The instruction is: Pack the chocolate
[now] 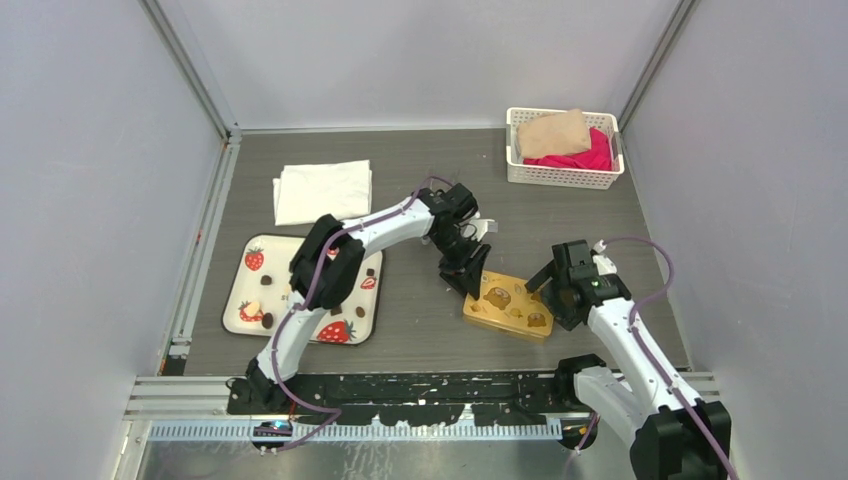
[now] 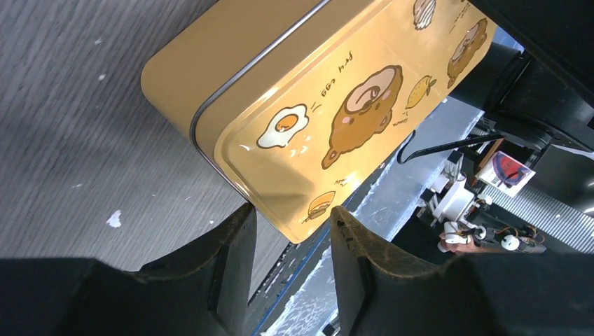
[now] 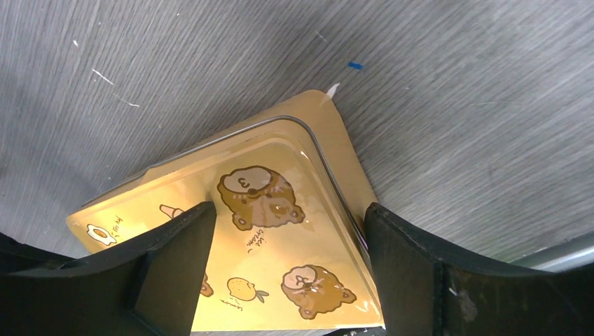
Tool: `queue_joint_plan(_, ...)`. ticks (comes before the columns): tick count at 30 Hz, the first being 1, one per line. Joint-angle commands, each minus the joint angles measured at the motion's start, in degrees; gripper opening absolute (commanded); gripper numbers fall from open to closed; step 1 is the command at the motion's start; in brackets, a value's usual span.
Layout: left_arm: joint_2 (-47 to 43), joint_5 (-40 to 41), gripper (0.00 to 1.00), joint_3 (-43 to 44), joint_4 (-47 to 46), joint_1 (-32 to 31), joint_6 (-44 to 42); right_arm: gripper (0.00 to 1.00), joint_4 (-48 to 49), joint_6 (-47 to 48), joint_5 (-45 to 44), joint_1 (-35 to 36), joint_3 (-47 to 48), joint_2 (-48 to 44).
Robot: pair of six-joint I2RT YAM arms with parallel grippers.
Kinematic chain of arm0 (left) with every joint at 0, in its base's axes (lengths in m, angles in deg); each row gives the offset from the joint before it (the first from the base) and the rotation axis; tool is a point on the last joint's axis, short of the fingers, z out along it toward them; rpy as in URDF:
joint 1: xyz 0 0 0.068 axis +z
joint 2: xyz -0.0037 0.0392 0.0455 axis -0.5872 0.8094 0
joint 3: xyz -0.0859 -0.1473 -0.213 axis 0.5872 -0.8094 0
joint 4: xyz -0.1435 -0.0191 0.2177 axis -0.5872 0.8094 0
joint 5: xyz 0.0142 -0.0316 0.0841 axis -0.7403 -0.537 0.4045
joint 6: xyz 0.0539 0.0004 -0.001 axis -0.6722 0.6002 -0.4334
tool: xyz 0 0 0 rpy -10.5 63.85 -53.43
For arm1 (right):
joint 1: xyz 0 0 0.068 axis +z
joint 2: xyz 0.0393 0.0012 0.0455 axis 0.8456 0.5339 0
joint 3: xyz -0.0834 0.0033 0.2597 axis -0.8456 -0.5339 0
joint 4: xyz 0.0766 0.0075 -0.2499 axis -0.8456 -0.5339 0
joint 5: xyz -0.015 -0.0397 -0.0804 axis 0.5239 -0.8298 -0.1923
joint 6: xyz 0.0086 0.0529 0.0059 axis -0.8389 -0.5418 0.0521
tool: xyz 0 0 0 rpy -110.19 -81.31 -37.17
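Observation:
The chocolate (image 1: pixel 265 281) is several tiny dark pieces and a cream one, lying on a white strawberry-print tray (image 1: pixel 235 300) at the left. A golden-yellow tin (image 1: pixel 510 305) with bear drawings lies in the middle with its lid on. My left gripper (image 1: pixel 470 270) is open at the tin's left end. In the left wrist view a corner of the tin (image 2: pixel 336 105) sits between the gripper's (image 2: pixel 291 217) fingers. My right gripper (image 1: pixel 555 300) is open at the tin's right end. In the right wrist view it (image 3: pixel 287 217) straddles the tin's (image 3: pixel 280 161) edge.
A folded white cloth (image 1: pixel 323 190) lies behind the tray. A white basket (image 1: pixel 563 148) with pink and beige cloths stands at the back right. Metal rails run along the left side (image 1: pixel 205 240) and the near edge.

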Motion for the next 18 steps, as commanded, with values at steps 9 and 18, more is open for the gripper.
queue_joint_plan(9, -2.11, -0.86, 0.44, 1.01, -0.43, 1.8, -1.45, 0.79, 18.75, 3.82, 22.71, 0.29, 0.36, 14.22)
queue_joint_plan(18, -1.39, -0.06, 0.44, 1.52, -0.18, 2.72, -1.27, 0.77, 9.81, 10.58, 13.63, 0.31, 7.76, 17.86)
